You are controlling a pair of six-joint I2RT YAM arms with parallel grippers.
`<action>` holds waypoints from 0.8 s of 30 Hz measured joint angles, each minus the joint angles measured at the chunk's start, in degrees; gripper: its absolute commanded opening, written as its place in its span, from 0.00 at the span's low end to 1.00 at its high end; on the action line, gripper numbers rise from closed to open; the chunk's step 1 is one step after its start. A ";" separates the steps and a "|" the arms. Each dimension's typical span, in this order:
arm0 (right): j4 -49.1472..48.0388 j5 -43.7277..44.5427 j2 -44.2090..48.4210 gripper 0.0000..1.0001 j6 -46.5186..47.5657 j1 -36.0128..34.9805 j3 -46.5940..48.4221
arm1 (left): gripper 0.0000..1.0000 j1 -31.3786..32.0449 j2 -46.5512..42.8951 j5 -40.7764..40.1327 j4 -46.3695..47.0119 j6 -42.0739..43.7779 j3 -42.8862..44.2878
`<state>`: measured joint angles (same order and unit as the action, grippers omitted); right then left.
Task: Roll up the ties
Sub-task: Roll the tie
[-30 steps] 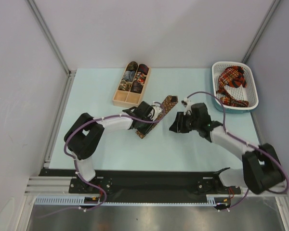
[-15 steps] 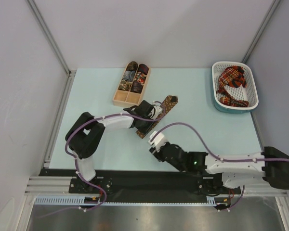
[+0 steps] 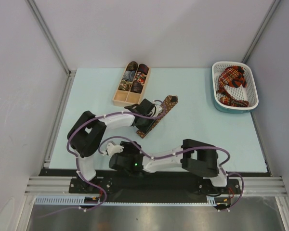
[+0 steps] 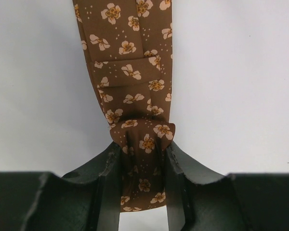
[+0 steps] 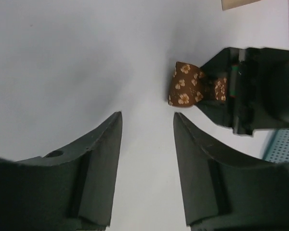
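Note:
A brown tie [image 3: 164,107] with a small gold flower pattern lies diagonally on the table, partly folded. My left gripper [image 3: 147,119] is shut on its near end. In the left wrist view the fabric [image 4: 127,72] bunches between the fingers [image 4: 180,163] and runs away from the gripper [image 4: 143,147]. My right gripper [image 3: 119,156] is open and empty, low over the table's near left. In the right wrist view it [image 5: 147,118] faces bare table, with the tie's rolled end [image 5: 183,89] and the left gripper [image 5: 241,91] ahead to the right.
A light wooden divided box [image 3: 116,101] holding several rolled ties [image 3: 135,77] stands behind the left gripper. A white perforated basket [image 3: 216,91] at the far right holds a red plaid tie [image 3: 232,84]. The right arm [image 3: 197,156] lies folded along the front edge.
The right arm has swung from the table's middle right down and left along the front edge. The left gripper has stayed shut on the brown tie.

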<state>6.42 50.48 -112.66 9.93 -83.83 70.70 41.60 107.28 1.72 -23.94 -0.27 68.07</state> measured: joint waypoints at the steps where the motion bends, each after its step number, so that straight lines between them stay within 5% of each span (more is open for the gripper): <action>1: 2.38 0.52 -2.05 0.56 -0.44 0.50 2.21 | 0.32 0.00 0.17 0.00 -0.39 -0.13 0.33; 11: 22.21 6.58 -19.15 0.59 -4.96 7.13 24.20 | 0.32 -0.15 3.67 0.24 -7.10 -1.22 6.16; 24: 30.25 10.56 -22.32 0.55 -6.62 11.06 27.41 | 0.32 -0.44 7.43 0.98 -14.16 -1.31 12.41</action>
<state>36.67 61.04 -134.98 3.31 -72.77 98.10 41.17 114.72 2.70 -38.11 -1.58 80.49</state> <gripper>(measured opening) 0.572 0.381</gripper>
